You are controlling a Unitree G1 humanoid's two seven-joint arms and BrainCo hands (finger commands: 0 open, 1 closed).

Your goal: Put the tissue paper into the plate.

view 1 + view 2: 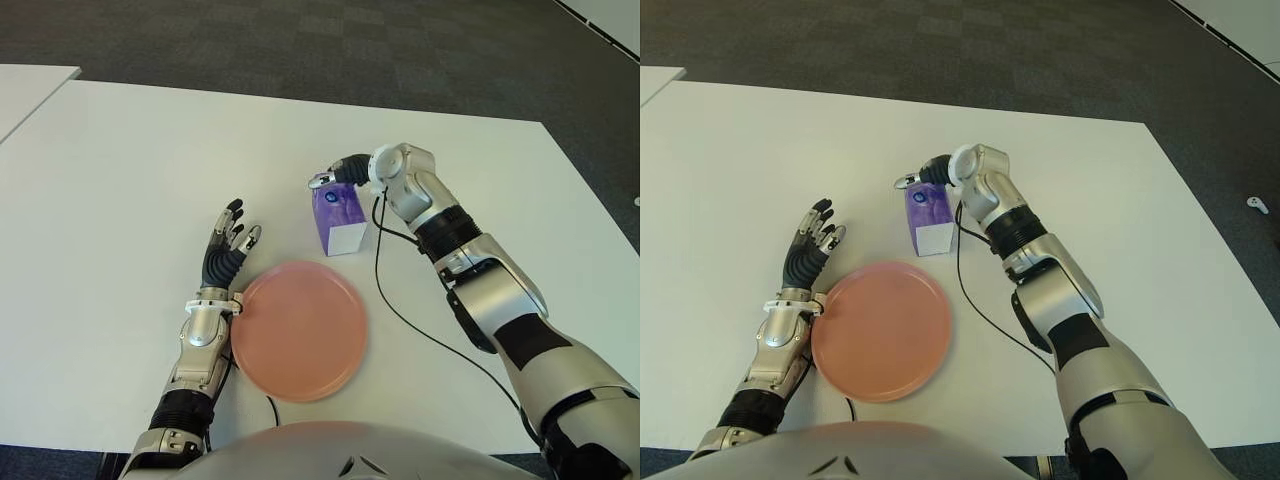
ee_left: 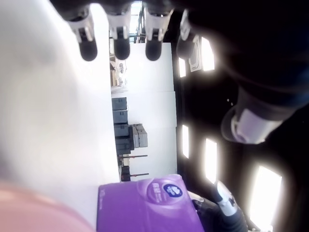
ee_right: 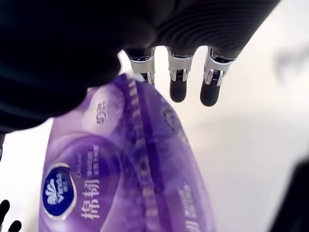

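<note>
While right hand [image 1: 338,172] reaches over top of purple tissue pack [image 1: 338,218], fingers extended past it, not yet clamped: pre-grasp likely. Pack stands on white table [image 1: 120,170], just beyond pink plate [image 1: 300,330]. Left hand [image 1: 225,250] spread, idle beside plate's left. Dark carpet beyond table.

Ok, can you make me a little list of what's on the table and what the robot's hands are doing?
table: white tabletop
tissue: purple soft pack of tissue paper, on the table just beyond the plate, not in it
plate: round pink plate, nothing on it
right hand: right hand over the far end of the tissue pack, fingers extended, not closed on it
left hand: left hand beside the plate on its left, fingers spread, holding nothing
task: not yet done
</note>
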